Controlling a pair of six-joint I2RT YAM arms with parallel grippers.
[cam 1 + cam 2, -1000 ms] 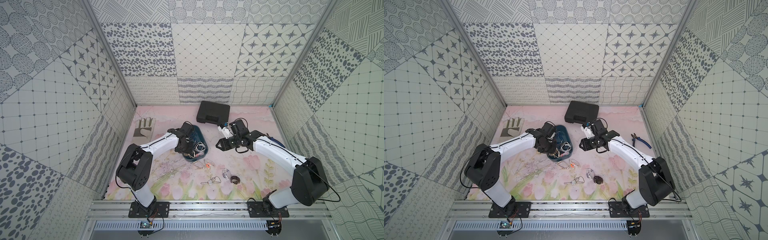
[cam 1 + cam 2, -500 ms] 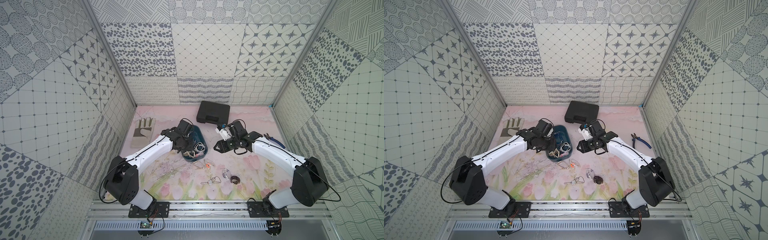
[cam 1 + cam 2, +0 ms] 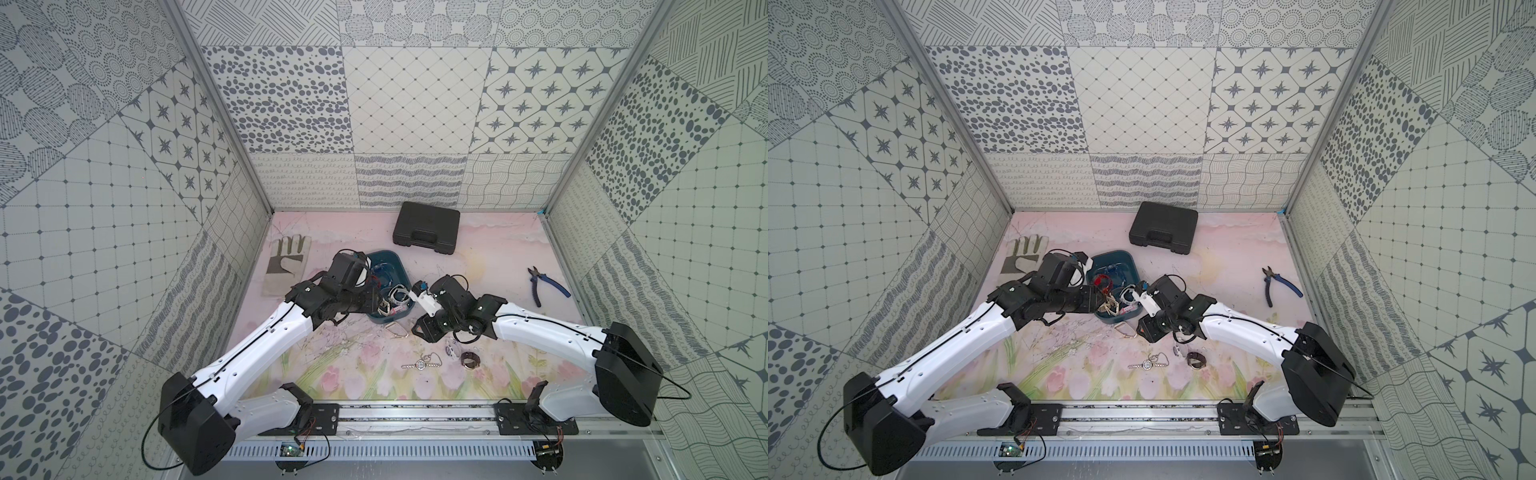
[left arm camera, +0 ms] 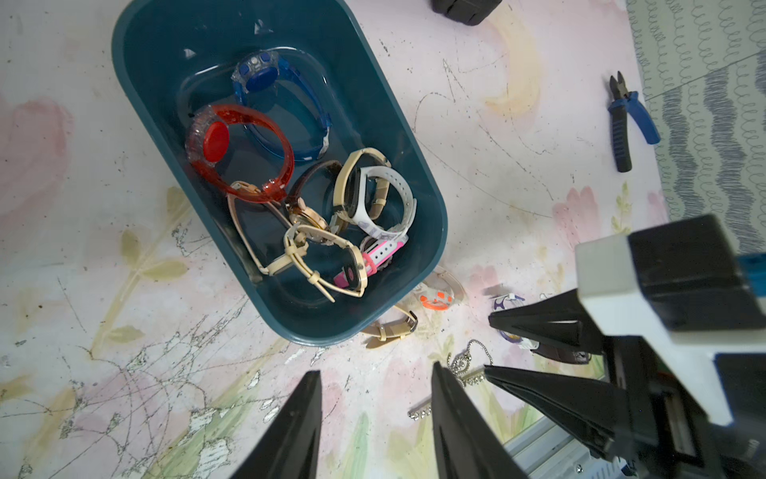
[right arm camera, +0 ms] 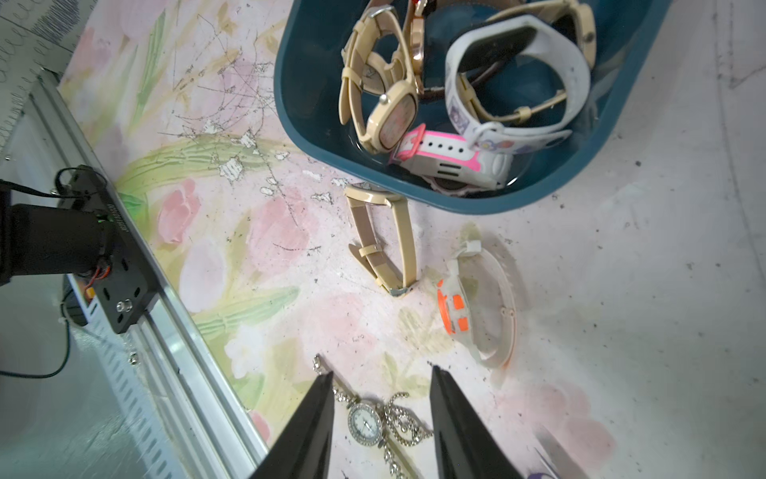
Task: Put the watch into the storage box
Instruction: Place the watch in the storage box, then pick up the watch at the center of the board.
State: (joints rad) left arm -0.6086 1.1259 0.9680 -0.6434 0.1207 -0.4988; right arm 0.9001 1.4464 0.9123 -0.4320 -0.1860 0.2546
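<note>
Silver rhinestone watch flat on the mat, outside the storage box, framed between the spread, empty fingers of the right gripper. Left gripper likewise parted, holding nothing, near the box. Four more watches loose on the mat, at least seven inside the one box.

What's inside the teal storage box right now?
The storage box holds a blue watch, a red watch, a white watch, a pink-and-white watch, beige watches and a gold-cased watch on a brown strap. Whatever lies beneath the tangle is covered.
</note>
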